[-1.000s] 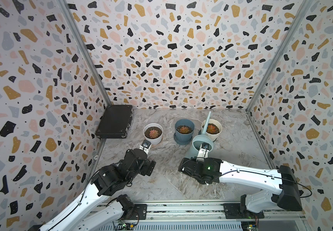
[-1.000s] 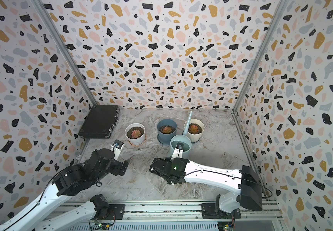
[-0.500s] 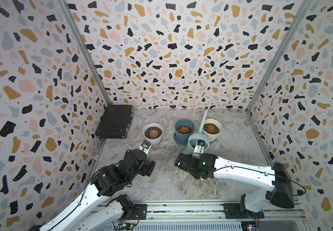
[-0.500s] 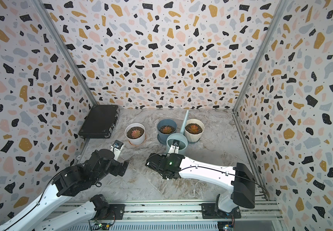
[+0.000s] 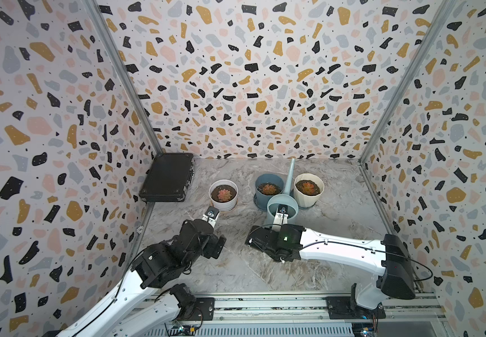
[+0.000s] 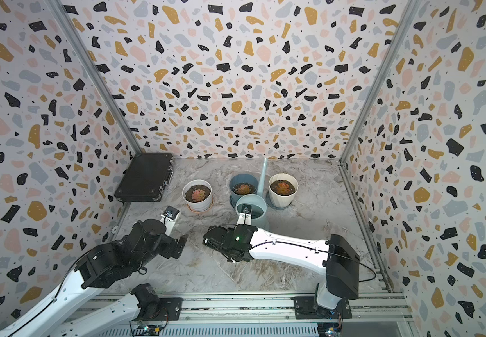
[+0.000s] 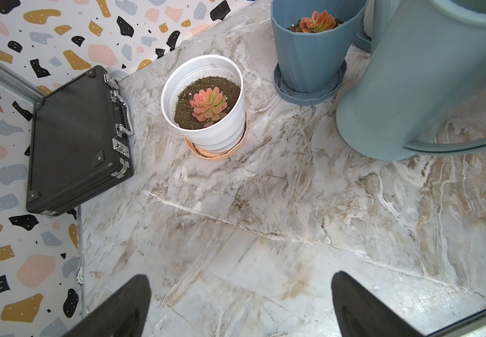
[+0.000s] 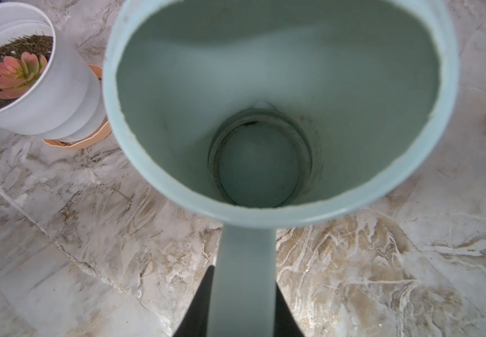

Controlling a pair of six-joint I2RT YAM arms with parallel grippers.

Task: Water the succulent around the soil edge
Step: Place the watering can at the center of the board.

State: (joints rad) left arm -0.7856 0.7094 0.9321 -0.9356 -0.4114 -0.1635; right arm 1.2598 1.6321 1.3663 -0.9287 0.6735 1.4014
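Observation:
A pale blue-green watering can (image 5: 292, 205) (image 6: 255, 204) is upright in front of the pots. Its long spout (image 5: 290, 178) rises between the blue pot (image 5: 268, 186) and the cream pot (image 5: 309, 188). Each pot holds a reddish succulent in dark soil. A third succulent (image 7: 209, 104) grows in the white pot (image 5: 223, 195) on a peach saucer, further left. My right gripper (image 8: 244, 291) is shut on the can's handle (image 8: 244, 262); the can's inside looks empty. Over bare tabletop in front of the white pot, my left gripper (image 7: 241, 277) is open and holds nothing.
A black case (image 5: 167, 177) (image 7: 72, 140) lies at the back left against the wall. Patterned walls close in the marble table (image 5: 338, 221) on three sides, and a metal rail (image 5: 265, 306) runs along the front. Both arms reach in from that rail.
My right arm has carried the watering can a little to the left; its spout went from over the cream pot to between the blue and cream pots. The left arm has not moved.

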